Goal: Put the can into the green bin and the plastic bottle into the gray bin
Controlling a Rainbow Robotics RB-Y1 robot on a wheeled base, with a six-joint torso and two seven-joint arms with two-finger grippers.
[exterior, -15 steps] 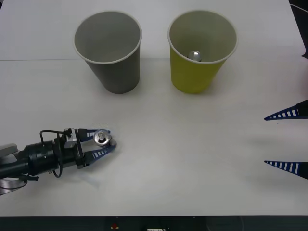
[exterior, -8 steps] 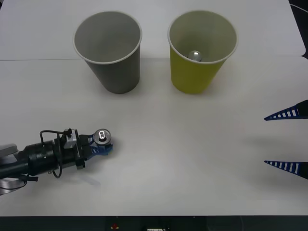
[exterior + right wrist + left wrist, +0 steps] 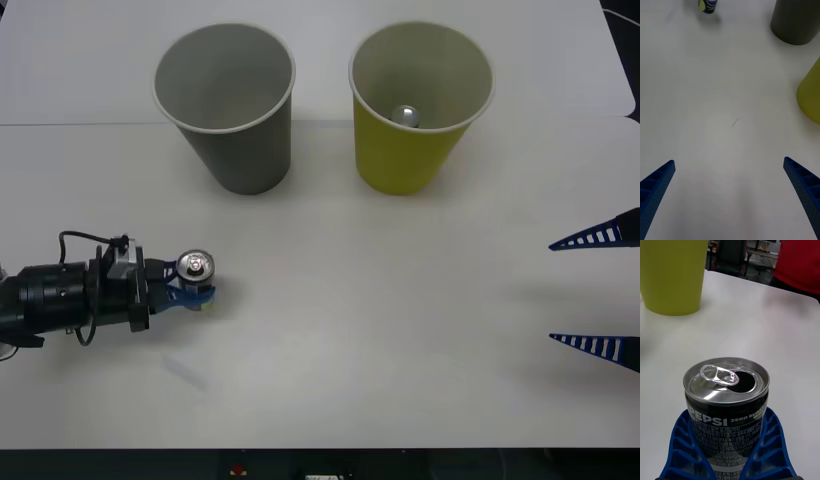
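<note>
Black-sided with a silver top, the can (image 3: pixel 726 405) stands upright near the tabletop's (image 3: pixel 400 330) left edge — clamped between the left gripper's (image 3: pixel 190 290) blue fingers (image 3: pixel 769 450). Another small can lies inside the green bin (image 3: pixel 415 150), beside the gray bin (image 3: pixel 235 130) toward the far edge — the right gripper (image 3: pixel 595 290) hangs spread wide, empty, at the right edge.

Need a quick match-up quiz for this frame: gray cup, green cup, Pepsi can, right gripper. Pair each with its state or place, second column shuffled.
1. gray bin
2. green bin
3. Pepsi can
4. right gripper

A. has a small silver-topped item inside
B. open, at the table's right edge
C. nothing seen inside
D. clamped in the left gripper, on the table's left side

Pairs: 1-C, 2-A, 3-D, 4-B
</note>
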